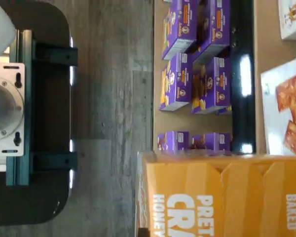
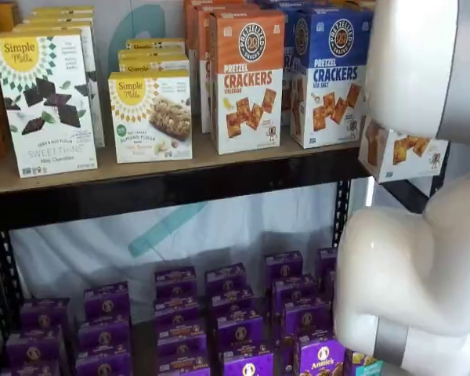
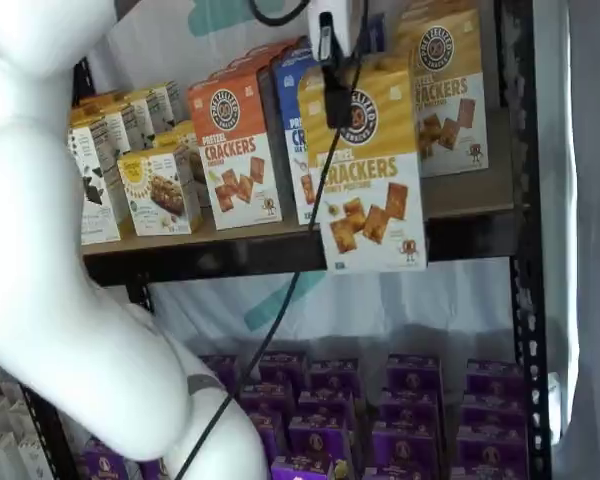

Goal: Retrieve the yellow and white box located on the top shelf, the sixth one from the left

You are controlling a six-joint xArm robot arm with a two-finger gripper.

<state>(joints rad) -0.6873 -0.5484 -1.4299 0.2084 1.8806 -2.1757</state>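
Robot arm is carrying the yellow and white box (image 3: 372, 170) out in front of the top shelf (image 3: 280, 248).

The tool (image 3: 336, 70) is gripping the box's top edge; the box is hanging clear of the shelf, its lower edge below the black rail. A good pull-back is staying level. The black upright (image 3: 518, 240) is standing near; open room is lying toward the viewer, above the purple boxes (image 3: 410, 400).
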